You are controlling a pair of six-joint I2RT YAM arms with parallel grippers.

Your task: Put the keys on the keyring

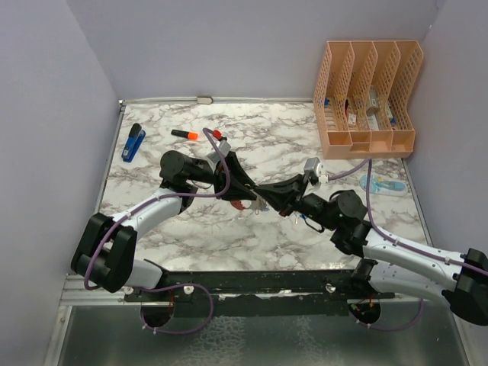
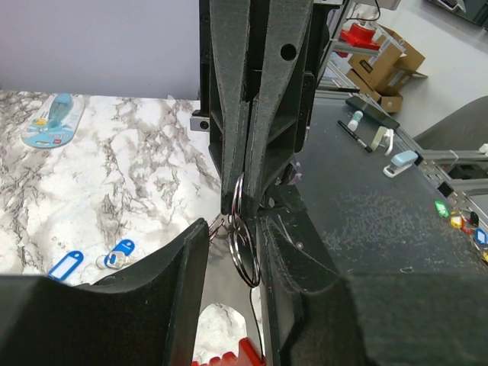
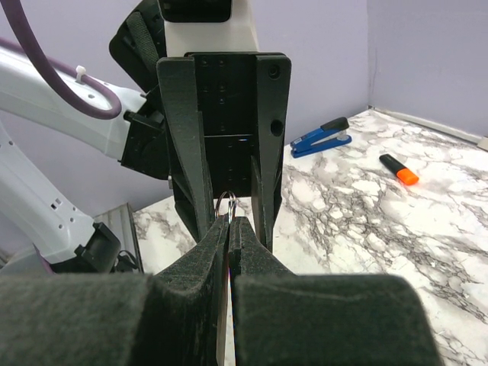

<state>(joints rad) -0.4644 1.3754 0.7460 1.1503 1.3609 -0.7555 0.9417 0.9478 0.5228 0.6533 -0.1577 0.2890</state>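
Two end effectors: they meet tip to tip above the middle of the tabletop [image 1: 229,240].
Right end effector [image 3: 229,227]: fingers pressed together and clamped on the keyring [image 2: 244,252], whose wire ring stands out past the tips.
Left end effector [image 2: 232,229]: fingers apart, straddling the ring. No key is seen between them.
Keys [image 2: 118,254]: lying flat on the tabletop, well apart from the ring, right of and nearer than the meeting point.
Step in hand: judged to be readying the ring for threading, as no key is seen on it.
Method: hold the right clamp firm and low on the ring, leaving the split end exposed. Set the left fingers on one coil only and pry gently.
Risk: the ring may twist or slip from the clamp.
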